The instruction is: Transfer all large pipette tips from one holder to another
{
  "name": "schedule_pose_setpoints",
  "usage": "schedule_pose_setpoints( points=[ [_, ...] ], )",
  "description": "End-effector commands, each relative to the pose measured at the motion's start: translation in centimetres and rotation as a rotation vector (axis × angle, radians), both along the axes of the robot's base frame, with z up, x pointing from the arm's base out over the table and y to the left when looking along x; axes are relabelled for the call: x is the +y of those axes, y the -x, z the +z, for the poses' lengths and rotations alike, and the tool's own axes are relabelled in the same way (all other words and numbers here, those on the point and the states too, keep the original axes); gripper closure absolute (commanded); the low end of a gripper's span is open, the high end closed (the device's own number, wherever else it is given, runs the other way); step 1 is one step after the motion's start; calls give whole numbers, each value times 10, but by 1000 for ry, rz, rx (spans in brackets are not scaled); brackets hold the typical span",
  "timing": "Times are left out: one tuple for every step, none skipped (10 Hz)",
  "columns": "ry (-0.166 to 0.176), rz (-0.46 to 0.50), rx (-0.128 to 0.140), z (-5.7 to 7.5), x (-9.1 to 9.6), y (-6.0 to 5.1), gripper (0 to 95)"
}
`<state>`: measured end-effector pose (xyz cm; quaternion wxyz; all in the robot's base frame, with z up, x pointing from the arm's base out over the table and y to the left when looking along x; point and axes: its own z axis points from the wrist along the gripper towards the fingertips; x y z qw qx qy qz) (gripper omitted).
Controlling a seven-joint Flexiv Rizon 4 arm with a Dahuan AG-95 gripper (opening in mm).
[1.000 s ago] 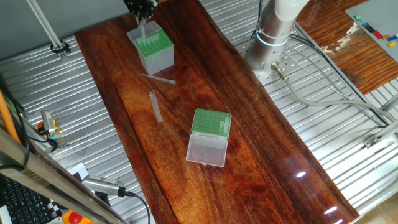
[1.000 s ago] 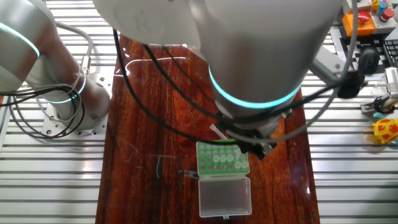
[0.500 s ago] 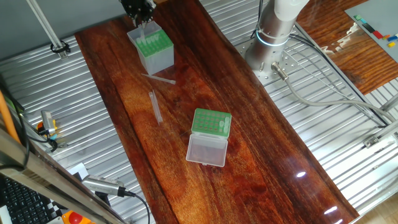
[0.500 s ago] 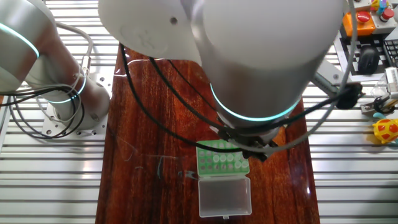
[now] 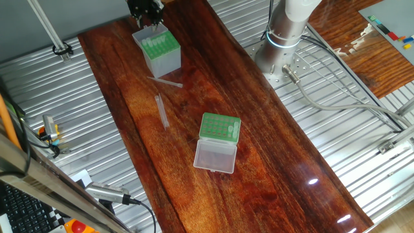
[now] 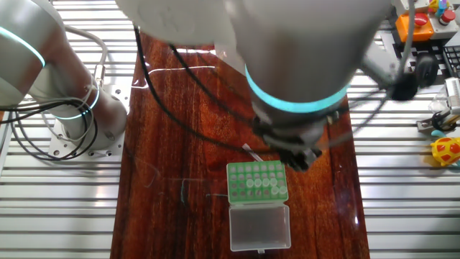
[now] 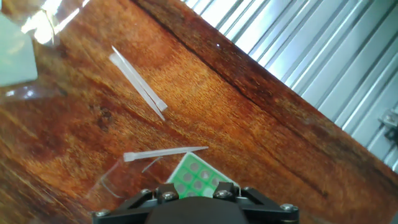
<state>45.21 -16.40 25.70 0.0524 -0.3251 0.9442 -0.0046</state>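
Gripper (image 5: 146, 11) over tall translucent box (image 5: 157, 50), far end of worktop (image 5: 259, 129); jaw state unclear | 3 loose tips (image 5: 162, 111) on wood btwn box & low green rack (image 5: 219, 127) | light, slick, roll easily; grip wide end.

- One low green rack (image 5: 220, 127) with a hinged clear lid (image 5: 215, 156), lying open on the table.
- One taller translucent box (image 5: 158, 51) with a green perforated top insert.
- Three loose pipette tips on the wood in the first fixed view: one (image 5: 164, 81) just beside the box, two (image 5: 161, 110) nearer the rack.
- The hand view shows one tip (image 7: 163, 153) next to the box and what looks like a pair (image 7: 138, 83) touching side by side.
- One gripper (image 5: 145, 9) above the box.
- One wooden table (image 5: 272, 155).
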Motion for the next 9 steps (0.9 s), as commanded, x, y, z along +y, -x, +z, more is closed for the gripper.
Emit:
schedule_pose_setpoints(
  points=[
    [2, -73, 20, 2, 3, 0, 570],
    [5, -36, 47, 2, 3, 0, 760],
    [7, 25, 59, 2, 3, 0, 760],
    [9, 101, 76, 2, 3, 0, 760],
    [16, 162, 101, 2, 3, 0, 760],
    [13, 172, 114, 2, 3, 0, 760],
    [-3, 150, 126, -1, 17, 7, 760],
    [6, 106, 123, -9, 46, 21, 760],
    [20, 72, 116, -18, 71, 31, 760]
  ],
)
